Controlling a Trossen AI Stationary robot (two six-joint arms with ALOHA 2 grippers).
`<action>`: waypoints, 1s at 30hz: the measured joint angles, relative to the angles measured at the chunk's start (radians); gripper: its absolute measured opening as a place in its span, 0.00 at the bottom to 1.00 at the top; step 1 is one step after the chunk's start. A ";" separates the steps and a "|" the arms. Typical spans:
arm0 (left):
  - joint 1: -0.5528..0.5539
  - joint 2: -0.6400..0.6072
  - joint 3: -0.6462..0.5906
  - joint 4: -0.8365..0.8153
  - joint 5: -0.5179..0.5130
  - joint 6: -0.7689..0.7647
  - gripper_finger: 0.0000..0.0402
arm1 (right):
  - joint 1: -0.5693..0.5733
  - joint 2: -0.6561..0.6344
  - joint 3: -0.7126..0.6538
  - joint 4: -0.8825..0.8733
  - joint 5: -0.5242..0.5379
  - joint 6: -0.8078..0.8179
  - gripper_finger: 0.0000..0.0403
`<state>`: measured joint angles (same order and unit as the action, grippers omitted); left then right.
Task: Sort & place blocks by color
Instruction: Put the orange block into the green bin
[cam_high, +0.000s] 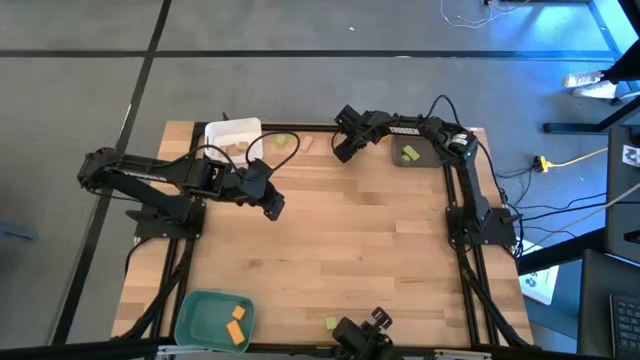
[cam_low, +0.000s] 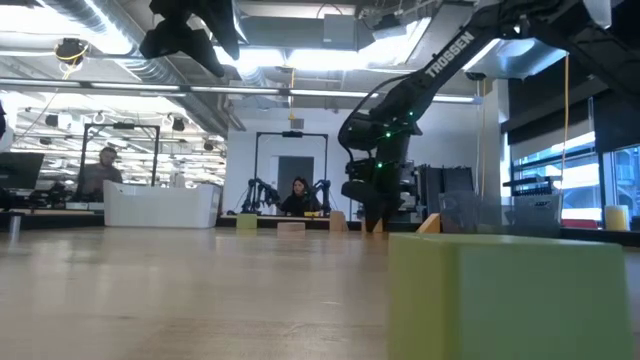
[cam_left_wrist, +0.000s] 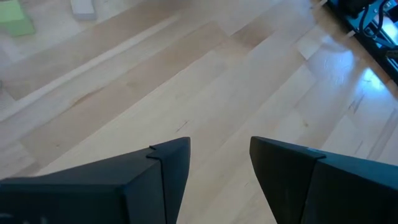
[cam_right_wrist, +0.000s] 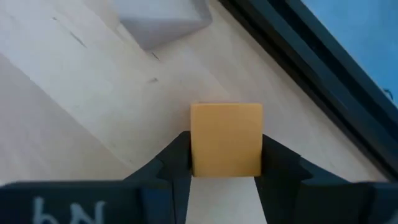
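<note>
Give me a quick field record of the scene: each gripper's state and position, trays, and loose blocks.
right gripper: shut on an orange block, near the table's far edge
left gripper: open, empty, over bare wood beside the white tray
white tray: far edge, tan blocks inside
grey tray: far right corner, two green blocks inside
teal tray: near left corner, two orange blocks inside
loose blocks: green one by the white tray; green one at the near edge

Robotics lab: further robot arms (cam_low: 262, 192) at centre background, seated person (cam_low: 298, 197) at a workstation, ceiling ducts (cam_low: 90, 55) upper left, cables (cam_high: 560, 165) on floor.
</note>
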<state>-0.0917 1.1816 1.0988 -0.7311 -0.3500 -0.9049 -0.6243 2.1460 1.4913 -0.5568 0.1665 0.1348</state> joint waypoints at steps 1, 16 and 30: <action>0.000 0.000 0.000 0.000 0.000 0.000 0.40 | 0.000 0.000 0.004 -0.001 -0.007 -0.017 0.33; 0.000 0.000 0.000 -0.001 -0.021 0.404 0.40 | 0.004 0.003 0.287 -0.280 -0.392 -0.284 0.33; 0.000 0.000 0.000 0.030 -0.355 1.035 0.40 | 0.103 0.002 0.582 -0.508 -0.851 -0.432 0.33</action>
<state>-0.0917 1.1816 1.0988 -0.7009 -0.7046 0.1300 -0.5208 2.1479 2.0732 -1.0653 -0.6847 -0.2975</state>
